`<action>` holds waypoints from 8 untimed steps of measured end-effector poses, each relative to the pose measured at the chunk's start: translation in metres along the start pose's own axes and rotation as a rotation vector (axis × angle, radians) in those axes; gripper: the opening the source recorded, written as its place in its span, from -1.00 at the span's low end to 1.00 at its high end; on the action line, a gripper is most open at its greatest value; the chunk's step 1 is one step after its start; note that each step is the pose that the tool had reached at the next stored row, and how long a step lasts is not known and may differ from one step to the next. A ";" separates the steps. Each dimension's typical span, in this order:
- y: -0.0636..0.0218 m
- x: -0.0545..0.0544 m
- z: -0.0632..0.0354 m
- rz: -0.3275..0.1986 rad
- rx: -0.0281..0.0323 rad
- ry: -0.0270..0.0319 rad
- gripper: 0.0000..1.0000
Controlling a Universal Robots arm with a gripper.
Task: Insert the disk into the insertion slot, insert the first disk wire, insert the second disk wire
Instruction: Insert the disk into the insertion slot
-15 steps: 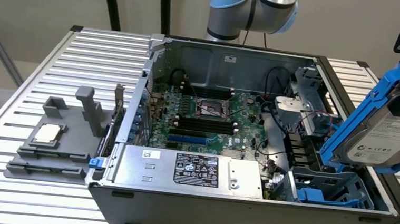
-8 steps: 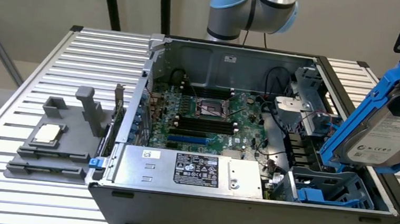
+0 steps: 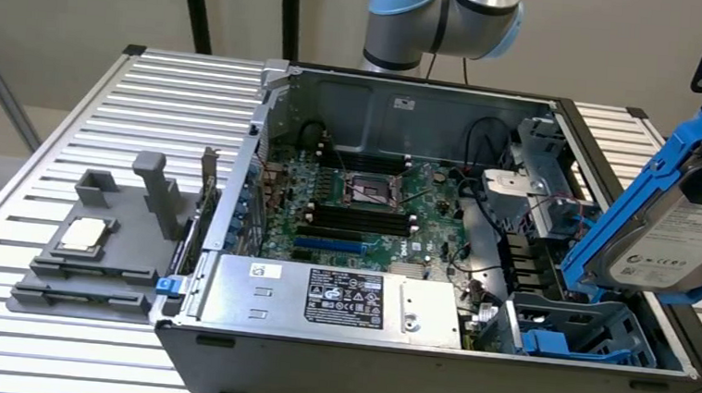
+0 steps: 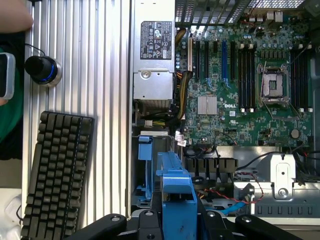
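The disk, a flat silver-grey slab whose white printed label is too fine to read, is clipped in a glossy bright blue plastic carrier. It hangs tilted at the right edge of the exterior view, just above the insertion slot, a grey-blue ribbed plastic cage with blue clips in the lower right corner of the open computer case. The black pincer pinches the carrier's sides. The green motherboard reads "DELL". The case stands on a ribbed metal tabletop.
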State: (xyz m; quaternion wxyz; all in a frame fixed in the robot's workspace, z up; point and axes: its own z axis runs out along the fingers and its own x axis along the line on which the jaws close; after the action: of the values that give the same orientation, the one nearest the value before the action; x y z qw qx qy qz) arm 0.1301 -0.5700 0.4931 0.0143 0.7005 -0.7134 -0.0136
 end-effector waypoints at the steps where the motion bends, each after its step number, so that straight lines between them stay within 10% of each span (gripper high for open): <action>1: 0.0000 0.000 0.0000 0.000 0.0000 0.0000 -0.35; 8: 0.0000 0.000 0.0000 0.000 0.0000 -0.0001 -0.35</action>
State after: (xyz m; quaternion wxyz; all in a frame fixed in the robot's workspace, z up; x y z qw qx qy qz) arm 0.1301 -0.5700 0.4931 0.0143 0.7005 -0.7134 -0.0136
